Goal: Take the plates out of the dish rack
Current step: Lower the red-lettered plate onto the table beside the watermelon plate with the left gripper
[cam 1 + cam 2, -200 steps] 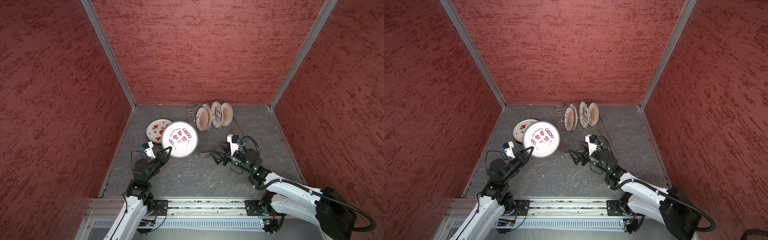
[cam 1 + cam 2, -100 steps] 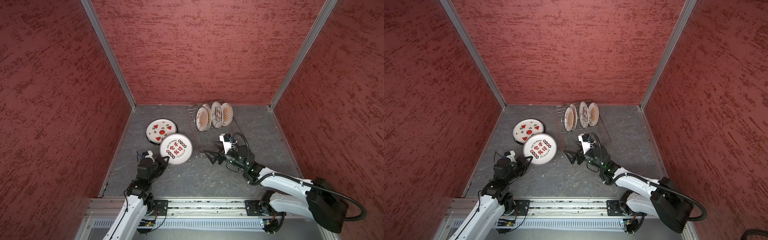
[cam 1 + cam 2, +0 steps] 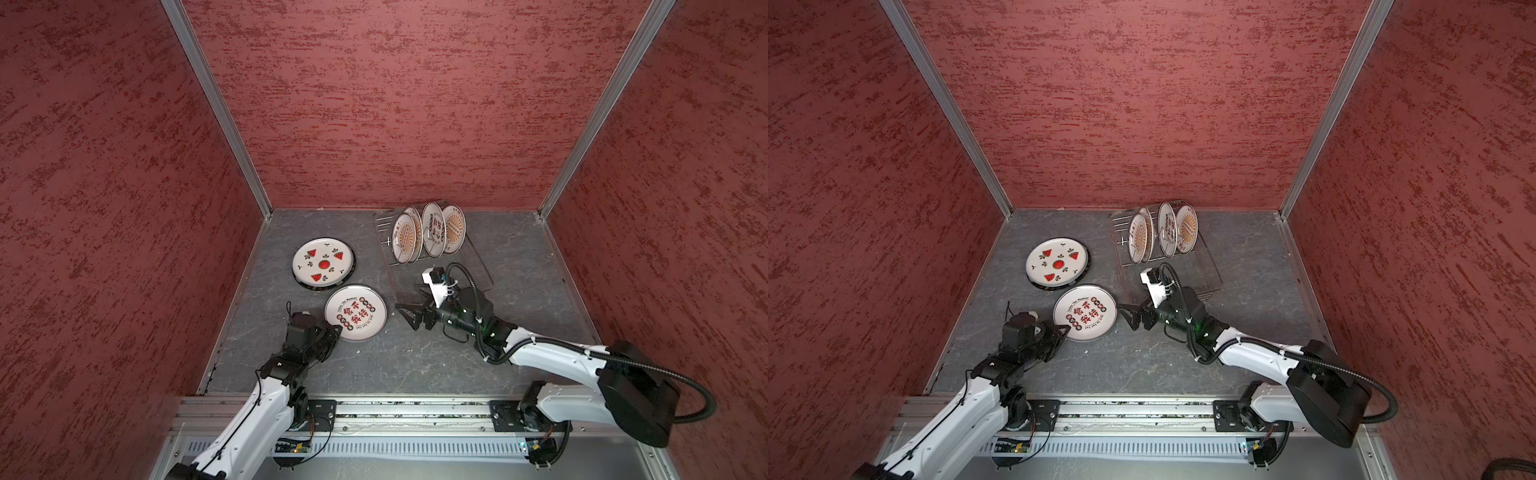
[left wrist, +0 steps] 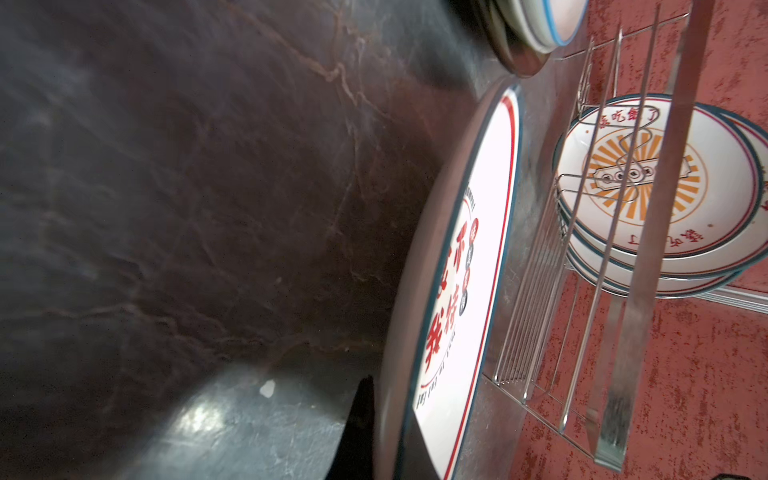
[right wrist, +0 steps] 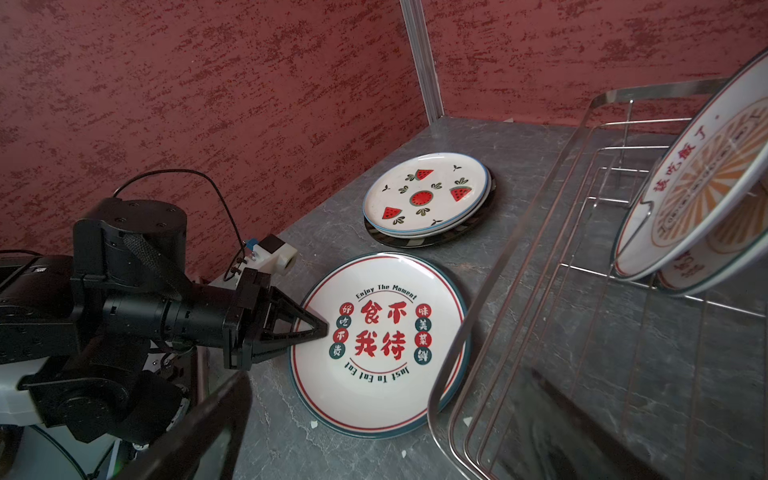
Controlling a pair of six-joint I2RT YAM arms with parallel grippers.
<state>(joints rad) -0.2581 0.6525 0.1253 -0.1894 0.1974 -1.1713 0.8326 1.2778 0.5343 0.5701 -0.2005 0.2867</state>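
Observation:
A white plate with red characters (image 3: 356,312) lies flat low on the grey table, in front of a stack topped by the watermelon plate (image 3: 323,263). My left gripper (image 3: 337,330) is shut on this plate's near rim; the right wrist view shows its fingertips (image 5: 316,328) pinching the edge. Several sunburst and character plates (image 3: 433,235) stand upright at the far end of the dish rack (image 3: 485,272). My right gripper (image 3: 409,318) hangs open and holds nothing, by the rack's near left corner, to the right of the character plate.
A dark-rimmed plate (image 5: 436,243) lies under the watermelon plate. Red walls close in the left, back and right. The rack's near half (image 3: 1187,278) holds no plates. Both arm bases sit on the rail (image 3: 395,411) at the front edge.
The left gripper has brought the character plate down and toward the front, off the watermelon stack's side onto the table. The right gripper shifted slightly and stayed open.

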